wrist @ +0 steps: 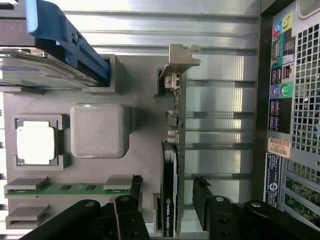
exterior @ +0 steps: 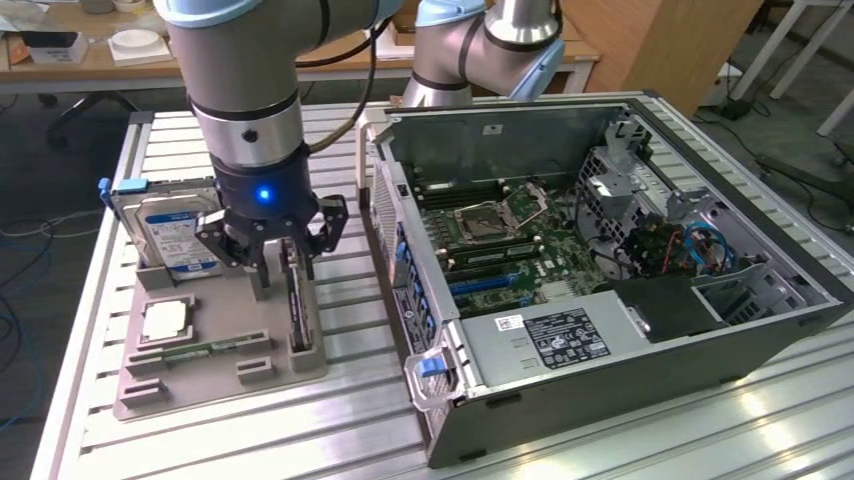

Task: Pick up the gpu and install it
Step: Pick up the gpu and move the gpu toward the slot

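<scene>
— Between the two black fingers (wrist: 136, 195) of our gripper (wrist: 167, 181), what do we see?

— We see the gpu (wrist: 172, 150), a thin black card standing on edge in a slot of the grey ribbed plastic tray (wrist: 145, 100). Our jaws are spread wide, one on each side of it, gripping nothing.

— And its silver metal bracket (wrist: 181, 54)?

— At the end farthest from our fingers.

— What else does the tray hold?

— A hard drive (exterior: 167, 225) with a blue-white label stands upright. A square CPU (exterior: 163, 318) sits in a recess, and a narrow green memory stick (exterior: 200, 352) is in its holders. The open computer case (exterior: 601, 250) stands just beside the tray, on the exterior view's right.
</scene>
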You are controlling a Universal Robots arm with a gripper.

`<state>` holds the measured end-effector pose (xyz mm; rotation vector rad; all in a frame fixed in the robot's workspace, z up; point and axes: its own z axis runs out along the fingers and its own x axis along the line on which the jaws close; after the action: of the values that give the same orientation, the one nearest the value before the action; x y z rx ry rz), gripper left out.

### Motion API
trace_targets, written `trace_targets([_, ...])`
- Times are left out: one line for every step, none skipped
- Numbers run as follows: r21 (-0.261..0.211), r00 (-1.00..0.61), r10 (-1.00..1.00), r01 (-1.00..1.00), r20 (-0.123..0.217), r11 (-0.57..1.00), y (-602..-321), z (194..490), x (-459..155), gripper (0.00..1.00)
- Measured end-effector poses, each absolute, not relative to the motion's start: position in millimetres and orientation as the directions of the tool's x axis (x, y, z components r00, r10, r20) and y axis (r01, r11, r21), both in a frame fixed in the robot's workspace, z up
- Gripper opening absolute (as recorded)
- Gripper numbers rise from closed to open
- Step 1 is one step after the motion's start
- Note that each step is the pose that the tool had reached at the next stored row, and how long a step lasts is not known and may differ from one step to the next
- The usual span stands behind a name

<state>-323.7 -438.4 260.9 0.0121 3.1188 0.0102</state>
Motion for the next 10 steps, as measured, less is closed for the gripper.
trace_targets([0.007, -1.000, 0.008, 0.008, -0.023, 1.000, -438.4, 260.2, -323.7, 0.53])
trace_targets([0.007, -1.000, 0.008, 0.008, -0.023, 1.000, -438.4, 259.4, -323.7, 0.53])
trace_targets([0.007, -1.000, 0.008, 0.008, -0.023, 1.000, -438.4, 258.6, -323.7, 0.53])
trace_targets([0.007, -1.000, 0.008, 0.008, -0.023, 1.000, -438.4, 257.7, -323.7, 0.53])
trace_targets([0.006, -1.000, 0.008, 0.008, -0.023, 1.000, -438.4, 256.9, -323.7, 0.53])
trace_targets([0.006, -1.000, 0.008, 0.008, -0.023, 1.000, -438.4, 256.1, -323.7, 0.53])
trace_targets([0.006, -1.000, 0.008, 0.008, -0.023, 1.000, -438.4, 255.3, -323.7, 0.53])
trace_targets([0.006, -1.000, 0.008, 0.008, -0.023, 1.000, -438.3, 254.6, -323.7, 0.53])
trace_targets([0.006, -1.000, 0.008, 0.008, -0.023, 1.000, -438.2, 253.9, -323.7, 0.53])
trace_targets([0.006, -1.000, 0.008, 0.008, -0.023, 1.000, -438.0, 253.2, -323.7, 0.53])
